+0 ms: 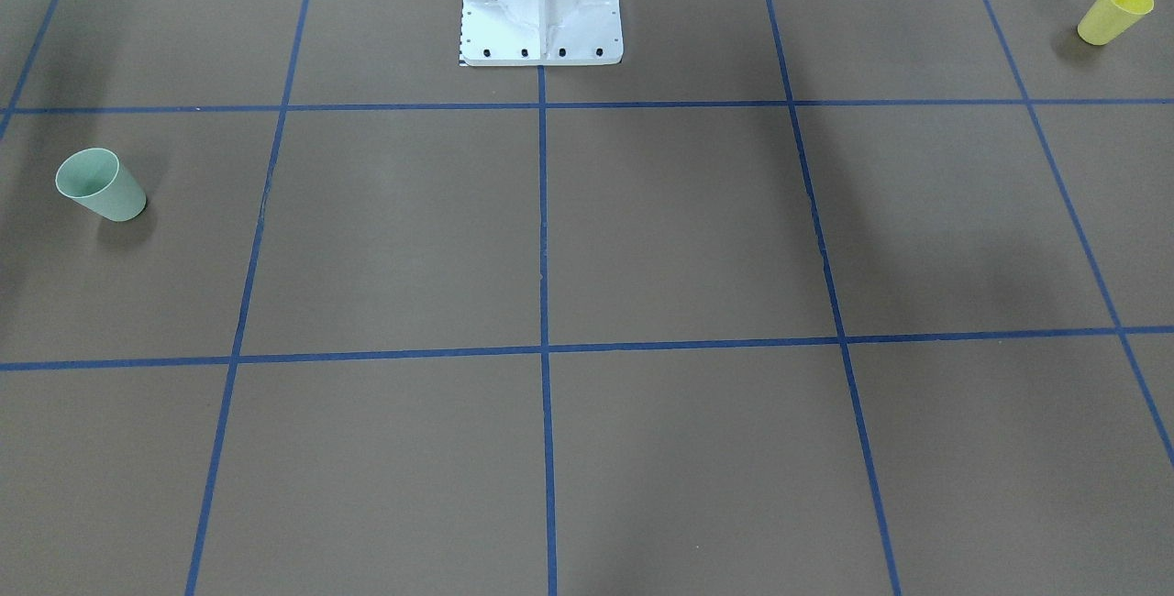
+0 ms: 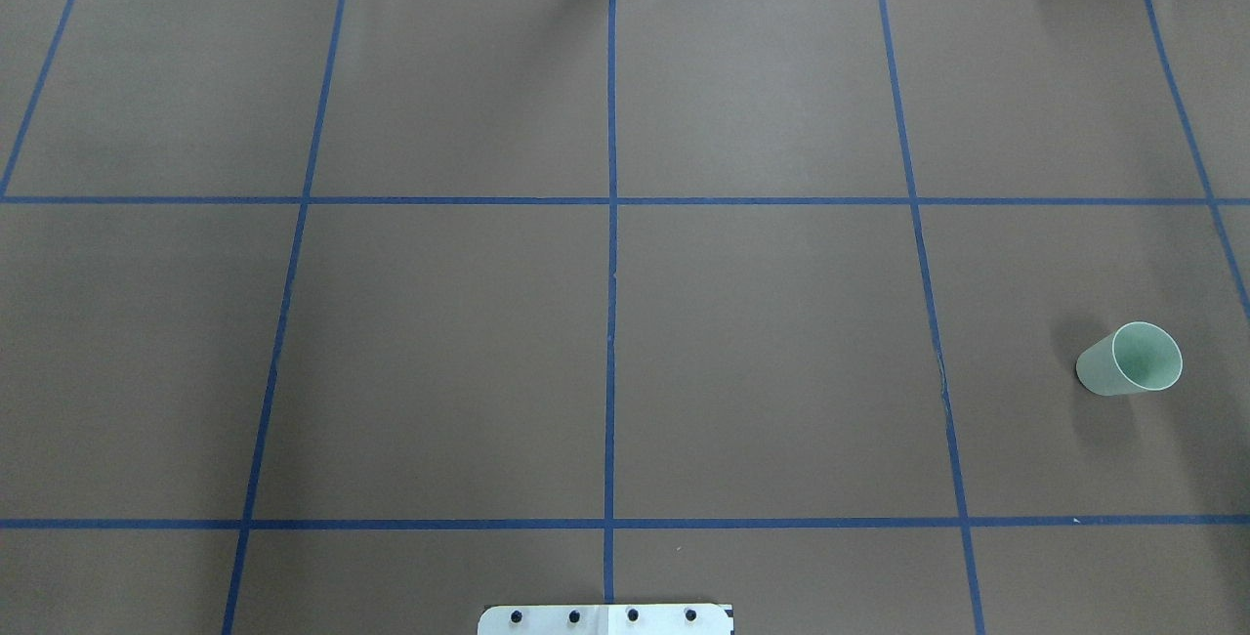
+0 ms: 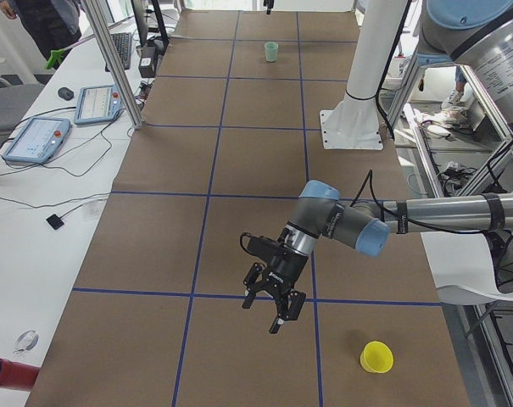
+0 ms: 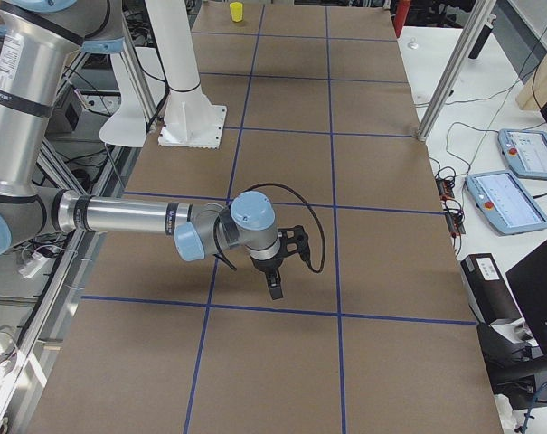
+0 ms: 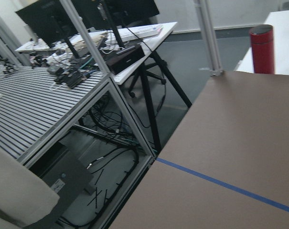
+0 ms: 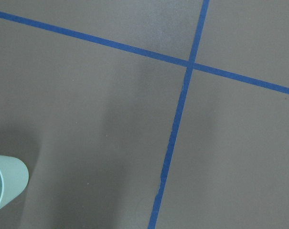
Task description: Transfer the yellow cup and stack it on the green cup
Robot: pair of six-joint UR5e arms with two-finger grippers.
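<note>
yellow cup (image 1: 1114,13) upright, far out to robot base's (image 1: 541,9) left | green cup (image 1: 99,185) upright, far to its right | left gripper (image 3: 269,307), right gripper (image 4: 275,289): wide open, holding nothing

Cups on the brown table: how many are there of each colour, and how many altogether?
yellow cup: 1
green cup: 1
Total: 2 cups
</note>
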